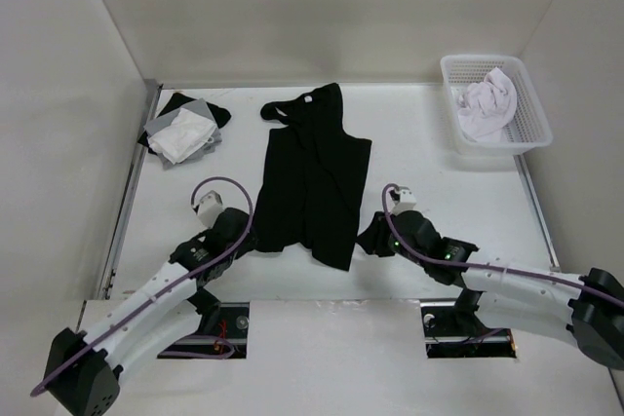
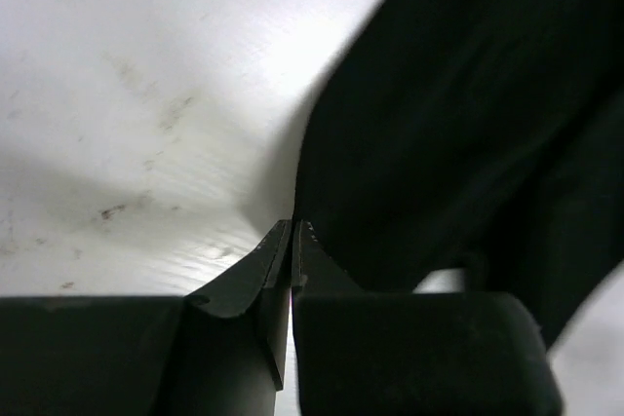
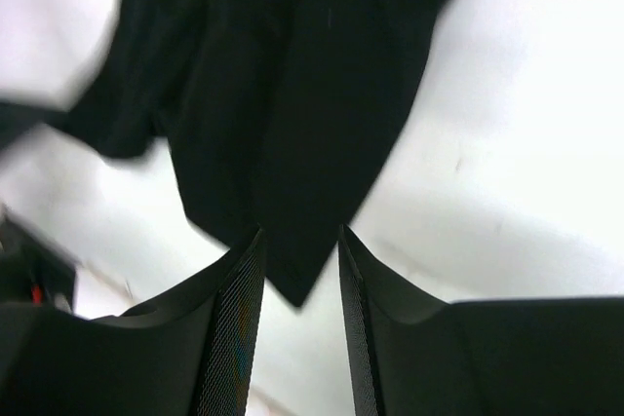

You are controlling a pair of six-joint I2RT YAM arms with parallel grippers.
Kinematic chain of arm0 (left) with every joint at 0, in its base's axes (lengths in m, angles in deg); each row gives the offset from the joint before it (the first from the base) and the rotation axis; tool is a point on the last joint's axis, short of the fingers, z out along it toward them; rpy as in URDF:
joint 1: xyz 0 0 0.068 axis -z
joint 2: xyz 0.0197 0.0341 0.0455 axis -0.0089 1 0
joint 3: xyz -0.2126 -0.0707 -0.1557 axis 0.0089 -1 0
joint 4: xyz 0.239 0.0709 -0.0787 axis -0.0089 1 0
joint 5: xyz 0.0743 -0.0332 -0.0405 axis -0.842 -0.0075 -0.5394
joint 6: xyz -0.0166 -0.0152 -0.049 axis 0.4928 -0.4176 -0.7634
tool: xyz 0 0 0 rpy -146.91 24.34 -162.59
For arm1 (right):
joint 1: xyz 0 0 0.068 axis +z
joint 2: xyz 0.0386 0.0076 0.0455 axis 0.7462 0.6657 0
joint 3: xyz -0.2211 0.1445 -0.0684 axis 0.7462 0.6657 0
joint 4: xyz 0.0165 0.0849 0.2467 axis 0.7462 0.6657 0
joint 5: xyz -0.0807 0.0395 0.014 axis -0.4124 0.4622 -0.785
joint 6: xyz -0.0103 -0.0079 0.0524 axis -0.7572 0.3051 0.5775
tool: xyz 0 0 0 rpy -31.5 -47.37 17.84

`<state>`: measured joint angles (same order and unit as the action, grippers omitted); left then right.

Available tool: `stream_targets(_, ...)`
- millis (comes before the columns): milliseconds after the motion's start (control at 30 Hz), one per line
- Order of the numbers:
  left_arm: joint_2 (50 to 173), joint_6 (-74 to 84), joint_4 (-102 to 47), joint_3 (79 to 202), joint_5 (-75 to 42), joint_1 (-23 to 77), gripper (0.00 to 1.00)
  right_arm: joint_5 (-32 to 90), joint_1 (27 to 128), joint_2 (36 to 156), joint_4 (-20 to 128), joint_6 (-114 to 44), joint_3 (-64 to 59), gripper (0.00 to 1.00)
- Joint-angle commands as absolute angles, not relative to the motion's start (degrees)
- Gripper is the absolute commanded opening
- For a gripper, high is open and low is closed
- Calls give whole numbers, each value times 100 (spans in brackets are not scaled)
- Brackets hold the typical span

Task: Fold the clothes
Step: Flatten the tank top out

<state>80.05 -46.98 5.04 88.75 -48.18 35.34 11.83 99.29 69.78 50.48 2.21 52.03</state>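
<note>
The clothes [image 1: 312, 177], a black shirt-like garment, lie flat in a long strip down the middle of the table, neck hole at the far end. My left gripper [image 1: 248, 238] is at the strip's near left corner. In the left wrist view its jaws [image 2: 293, 227] are shut, tips against the edge of the clothes [image 2: 458, 114], with no cloth showing between them. My right gripper [image 1: 370, 239] is at the near right corner. Its jaws [image 3: 300, 233] stand open, and a pointed corner of the clothes [image 3: 292, 94] lies on the table between the fingers, untouched.
A white basket [image 1: 534, 116] at the back right holds a pale crumpled garment [image 1: 487, 104]. A stack of white, grey and black cloths [image 1: 185, 132] sits at the back left. A metal rail [image 1: 130, 192] runs along the table's left side.
</note>
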Motion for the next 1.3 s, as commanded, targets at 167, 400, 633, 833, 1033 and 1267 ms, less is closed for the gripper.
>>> stream_targets(167,6910,-4129,-28,9242,-4834,3395,0,918,10912,7723,6352,978,4544,45)
stream_targets(400,6672,-3900,-634,8846,-4588,3553,1,654,11202,8794,6650,1400,3842,38)
stream_targets(633,6409,-3680,-758,8644,-4430,3527,2,321,11457,9481,7204,1770,3322,36)
stream_targets(833,6276,-3557,-784,8643,-4351,3474,2,-162,11607,9596,7828,2112,3145,36)
stream_targets(1033,6425,-3522,-960,8617,-4245,3448,3,-172,11624,9482,7776,2227,3269,39)
stream_targets(1267,6549,-3540,-1101,8547,-4175,3422,3,91,11624,9631,7250,2096,3259,38)
